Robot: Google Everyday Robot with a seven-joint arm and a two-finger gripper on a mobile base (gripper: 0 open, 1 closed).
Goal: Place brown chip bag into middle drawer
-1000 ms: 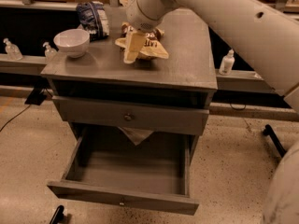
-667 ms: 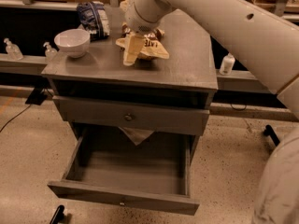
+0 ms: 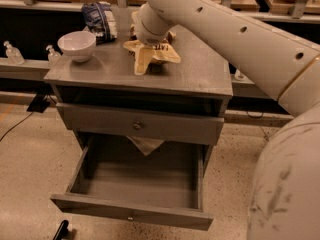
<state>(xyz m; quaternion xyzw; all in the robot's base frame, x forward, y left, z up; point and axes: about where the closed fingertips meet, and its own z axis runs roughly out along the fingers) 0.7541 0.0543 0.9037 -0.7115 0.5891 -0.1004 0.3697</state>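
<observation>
The single camera looks steeply down from above and in front of the cabinet [image 3: 140,126], fairly near; the arm [image 3: 240,39] spans from the right edge; the hand [image 3: 145,51] sits upper centre, over the surface [image 3: 200,74].

Tool [image 3: 148,50] over brown chip bag [image 3: 166,55] on cabinet [image 3: 200,76], bowl [image 3: 76,45] left, middle drawer [image 3: 140,183] below.

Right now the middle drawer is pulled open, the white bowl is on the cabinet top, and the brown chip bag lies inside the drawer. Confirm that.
Not the bag: the camera view shows the brown chip bag on the cabinet top, under the gripper. The middle drawer is open and the white bowl is on the top.
</observation>
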